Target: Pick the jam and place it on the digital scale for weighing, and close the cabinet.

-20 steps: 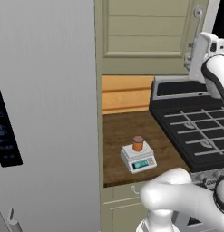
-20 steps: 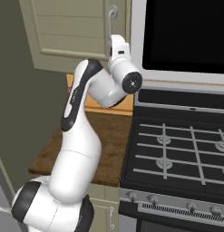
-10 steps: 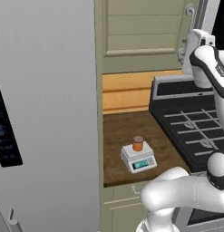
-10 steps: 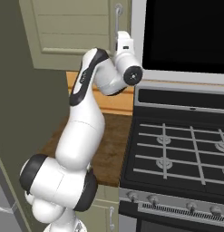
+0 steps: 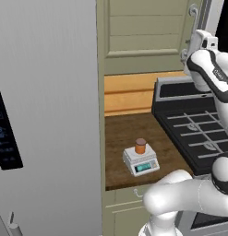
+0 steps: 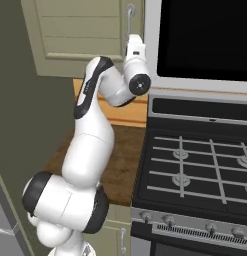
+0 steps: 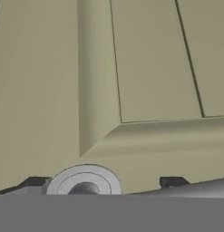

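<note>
The jam [image 5: 141,146], an orange jar with a brown lid, stands upright on the top plate of the digital scale [image 5: 141,162] on the wooden counter. My gripper [image 5: 188,50] is high up against the olive-beige cabinet [image 5: 147,37], just below its curved grey handle [image 5: 194,11]. From the other side the gripper [image 6: 132,40] sits under the handle [image 6: 130,12]. In the hand view the door panel [image 7: 149,63] is very close. The handle's round mount [image 7: 84,181] lies between my spread fingertips [image 7: 172,182]. The gripper [image 7: 103,182] is open and holds nothing.
A grey refrigerator [image 5: 46,115] stands left of the counter [image 5: 120,138]. A black gas stove [image 6: 195,165] is on the right, with a dark microwave [image 6: 205,40] above it. My own arm [image 6: 95,145] rises in front of the counter.
The hand has moved up and in against the cabinet door under the handle, and the arm's elbow has swung. The handle edge of the door has shifted slightly. Jam and scale have not moved.
</note>
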Motion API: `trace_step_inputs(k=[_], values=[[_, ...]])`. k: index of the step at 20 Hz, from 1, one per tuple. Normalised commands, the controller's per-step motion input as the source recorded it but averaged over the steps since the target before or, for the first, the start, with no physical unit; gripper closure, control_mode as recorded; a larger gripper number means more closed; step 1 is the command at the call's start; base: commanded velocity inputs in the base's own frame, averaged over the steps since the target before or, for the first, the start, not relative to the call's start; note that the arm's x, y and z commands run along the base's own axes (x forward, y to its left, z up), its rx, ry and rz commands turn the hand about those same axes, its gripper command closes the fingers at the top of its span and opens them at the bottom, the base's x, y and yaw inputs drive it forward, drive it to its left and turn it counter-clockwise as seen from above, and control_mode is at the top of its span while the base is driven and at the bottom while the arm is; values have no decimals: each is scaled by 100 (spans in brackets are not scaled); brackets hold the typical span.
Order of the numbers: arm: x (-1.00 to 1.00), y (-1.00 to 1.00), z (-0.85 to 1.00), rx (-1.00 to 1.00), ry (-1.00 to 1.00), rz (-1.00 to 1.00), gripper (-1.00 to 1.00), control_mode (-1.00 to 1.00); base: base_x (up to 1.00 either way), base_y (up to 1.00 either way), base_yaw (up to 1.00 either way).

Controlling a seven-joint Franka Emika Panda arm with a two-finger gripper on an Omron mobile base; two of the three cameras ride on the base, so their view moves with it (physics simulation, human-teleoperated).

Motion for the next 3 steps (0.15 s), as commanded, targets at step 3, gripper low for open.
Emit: trace_step_inputs(k=[3], values=[[100, 1, -47, 0, -9, -16, -100, -100, 0, 0, 0]])
